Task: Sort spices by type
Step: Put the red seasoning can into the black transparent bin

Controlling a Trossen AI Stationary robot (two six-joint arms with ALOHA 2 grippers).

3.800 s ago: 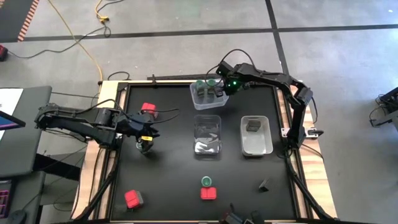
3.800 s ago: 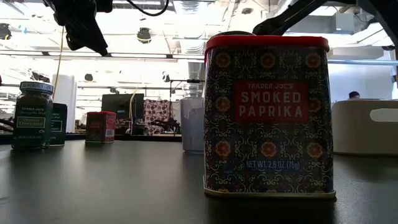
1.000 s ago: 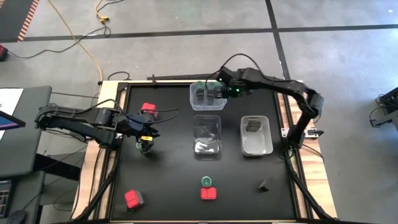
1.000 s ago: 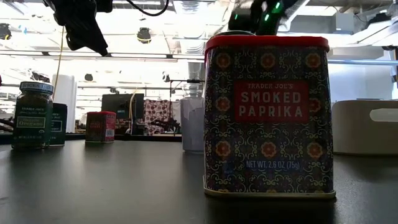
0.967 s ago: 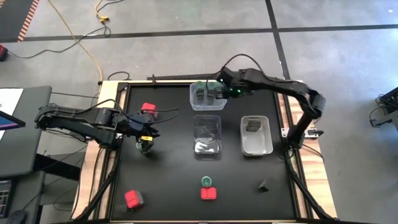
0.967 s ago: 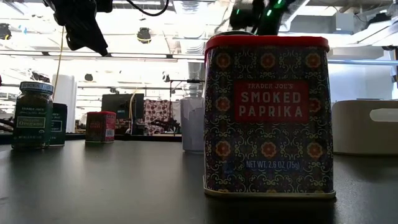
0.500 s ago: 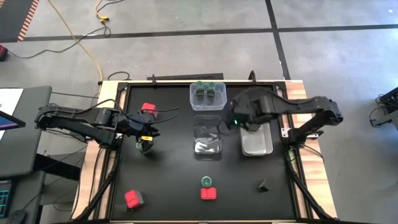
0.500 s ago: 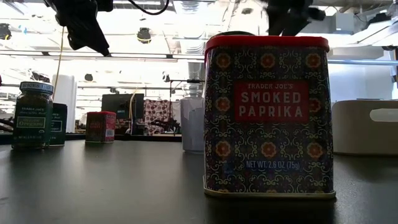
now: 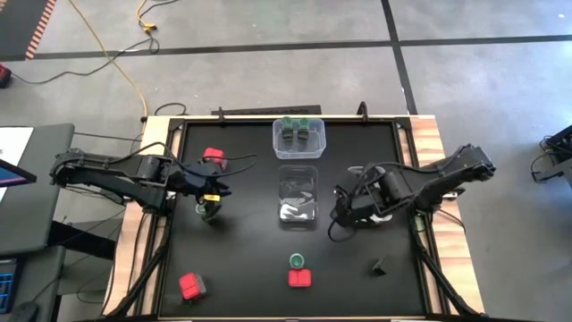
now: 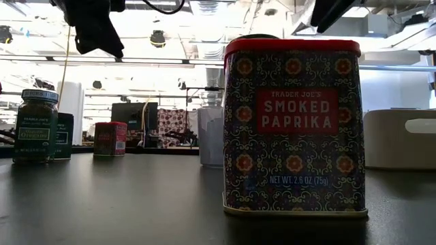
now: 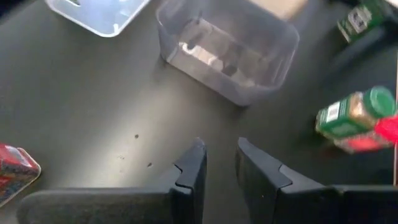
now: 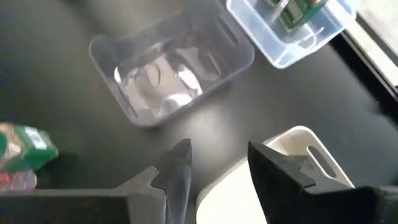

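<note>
With its fingers spread and empty, the right gripper [image 9: 344, 207] could knock the white tub [image 12: 249, 186] just beneath it when dropping toward the near jars.

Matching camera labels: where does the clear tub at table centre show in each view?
High view: clear middle tub, table centre.
Low view: probably the clear shape partly hidden behind the paprika tin.
Left wrist view: ahead of the fingers.
Right wrist view: ahead of the fingers.
Shared landmark: the paprika tin, near the front edge in the high view.
</note>
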